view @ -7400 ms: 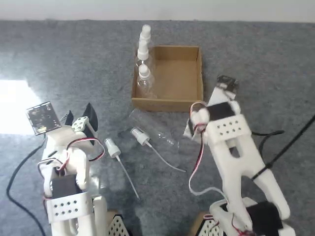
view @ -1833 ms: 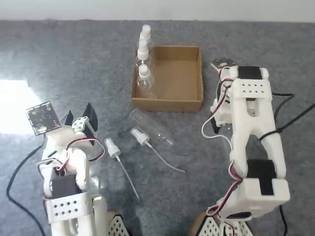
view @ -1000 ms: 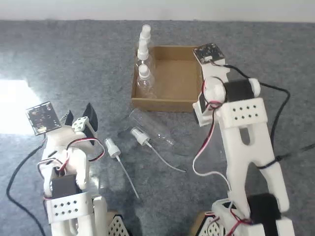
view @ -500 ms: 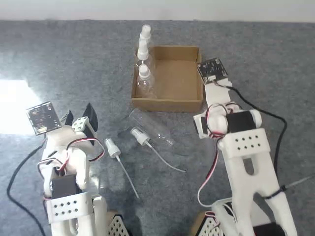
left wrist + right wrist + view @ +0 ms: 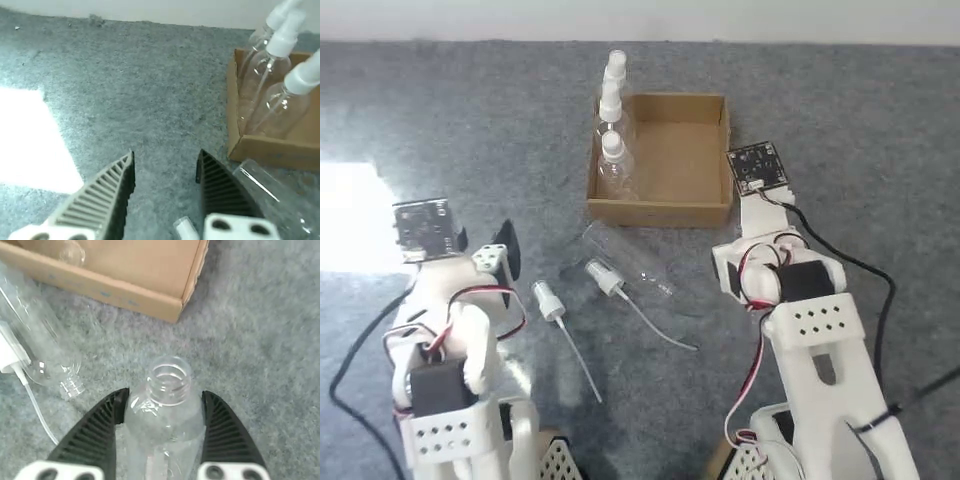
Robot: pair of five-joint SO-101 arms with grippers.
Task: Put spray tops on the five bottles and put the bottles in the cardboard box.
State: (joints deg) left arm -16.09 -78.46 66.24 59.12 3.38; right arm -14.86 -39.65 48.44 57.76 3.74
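Note:
My right gripper (image 5: 164, 394) is shut on a clear bottle (image 5: 167, 390) with an open neck and no spray top, its fingers (image 5: 100, 432) pressed on both sides. It hangs just in front of the cardboard box's (image 5: 670, 160) near right corner. Three bottles with spray tops (image 5: 612, 150) stand along the box's left wall. A second bare bottle (image 5: 625, 258) lies on the carpet before the box, with a spray top (image 5: 605, 277) beside it. Another spray top (image 5: 548, 300) lies further left. My left gripper (image 5: 165, 155) is open above the carpet, left of these.
The grey carpet (image 5: 470, 120) covers the table, with a bright patch of light (image 5: 350, 215) at the left. The right arm (image 5: 800, 300) stands over the area right of the lying bottle. Long thin tubes (image 5: 660, 330) trail from both loose spray tops.
The right arm has drawn back from the box's right edge to its front right corner, and its gripper has closed on the bottle. The left arm has turned slightly, its wrist shifting up and right.

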